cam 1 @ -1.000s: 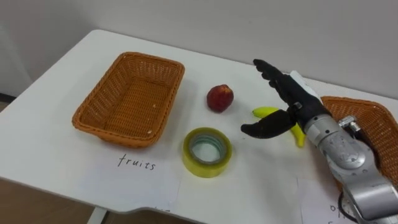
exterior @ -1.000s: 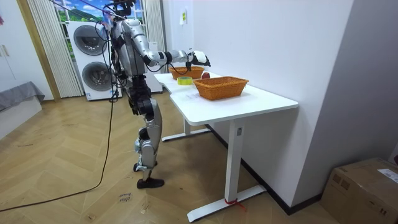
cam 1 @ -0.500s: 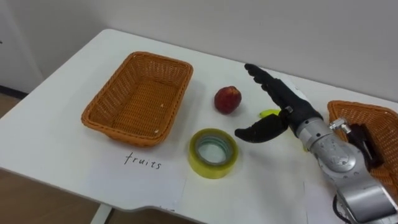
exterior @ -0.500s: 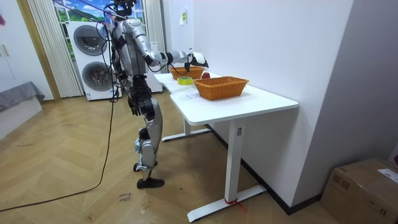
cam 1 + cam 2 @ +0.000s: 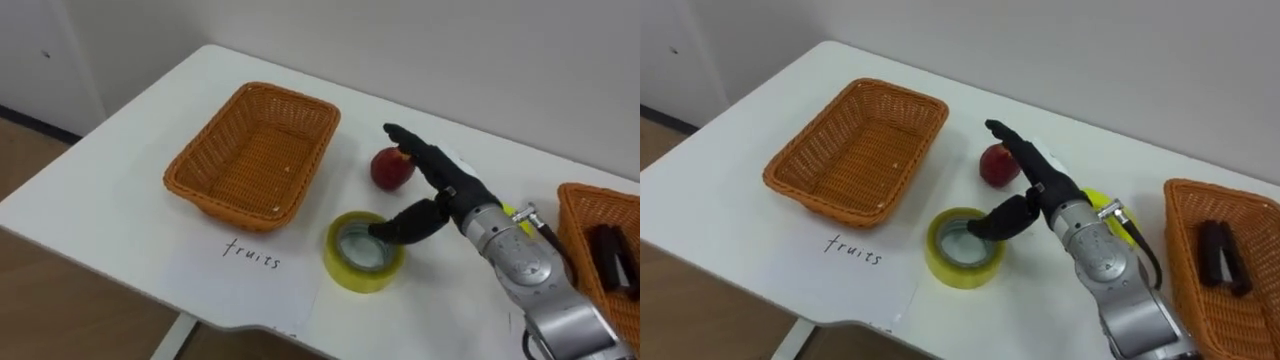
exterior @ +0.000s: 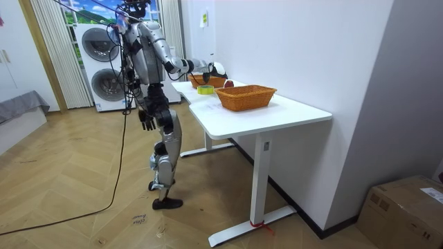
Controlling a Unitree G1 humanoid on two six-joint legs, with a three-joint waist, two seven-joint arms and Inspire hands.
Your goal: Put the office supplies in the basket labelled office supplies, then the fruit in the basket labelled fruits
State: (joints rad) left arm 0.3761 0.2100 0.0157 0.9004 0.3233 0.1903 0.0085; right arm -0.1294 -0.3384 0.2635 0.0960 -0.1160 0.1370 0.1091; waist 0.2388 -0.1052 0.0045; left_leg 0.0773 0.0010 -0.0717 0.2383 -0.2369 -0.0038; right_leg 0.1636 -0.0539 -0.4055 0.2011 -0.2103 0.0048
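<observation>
A red apple [image 5: 390,170] lies on the white table [image 5: 110,200], just right of an empty wicker basket [image 5: 255,150]. A yellow tape roll [image 5: 362,252] lies flat in front of the apple. My right hand [image 5: 437,187] is open, its straight fingers reaching over the apple's right side and its thumb hanging above the tape roll. A yellow banana [image 5: 1108,214] is mostly hidden behind the right forearm. A second wicker basket [image 5: 1185,262] at the right holds a dark object [image 5: 1218,255]. My left hand [image 6: 147,122] hangs by the hip, fingers relaxed.
A paper label with handwriting [image 5: 250,262] lies before the left basket, near the table's front edge. A wall runs close behind the table. I stand at the table's long side; washing machines [image 6: 102,59] stand behind me.
The view has shifted, so everything sits further right. My right hand has moved left and nearer, from above the banana to beside the apple, thumb now over the tape roll.
</observation>
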